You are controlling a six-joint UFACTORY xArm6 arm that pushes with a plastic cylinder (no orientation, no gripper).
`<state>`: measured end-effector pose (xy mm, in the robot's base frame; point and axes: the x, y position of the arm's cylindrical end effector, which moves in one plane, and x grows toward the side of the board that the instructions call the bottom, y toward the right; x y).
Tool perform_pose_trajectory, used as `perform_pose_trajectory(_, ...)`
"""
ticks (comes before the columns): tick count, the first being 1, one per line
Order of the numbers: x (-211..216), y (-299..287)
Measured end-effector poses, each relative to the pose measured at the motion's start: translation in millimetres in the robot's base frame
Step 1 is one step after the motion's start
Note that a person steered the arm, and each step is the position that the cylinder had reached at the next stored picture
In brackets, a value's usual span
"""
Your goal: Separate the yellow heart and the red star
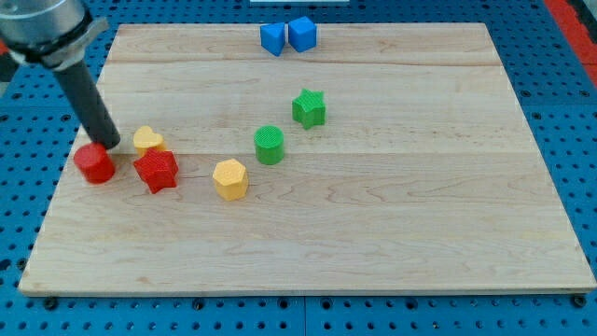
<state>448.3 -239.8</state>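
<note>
The yellow heart (pixel 146 140) sits at the board's left, touching the red star (pixel 156 170) just below and to its right. My tip (pixel 109 144) is at the left of the yellow heart, a small gap away, and just above the red round block (pixel 95 163). The dark rod slants up toward the view's top left.
A yellow hexagon block (pixel 229 178) lies right of the red star. A green round block (pixel 269 145) and a green star (pixel 309 108) lie toward the middle. Two blue blocks (pixel 287 36) touch each other at the board's top edge. The wooden board (pixel 392 205) lies on a blue pegboard.
</note>
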Motion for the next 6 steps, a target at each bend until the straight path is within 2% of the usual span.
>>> perform_pose_trajectory(1, 17.8, 4.7)
perform_pose_trajectory(3, -15.4, 63.1)
perform_pose_trajectory(4, -8.7, 104.9)
perform_pose_trajectory(5, 27.3, 93.1)
perform_pose_trajectory(6, 29.7, 47.1)
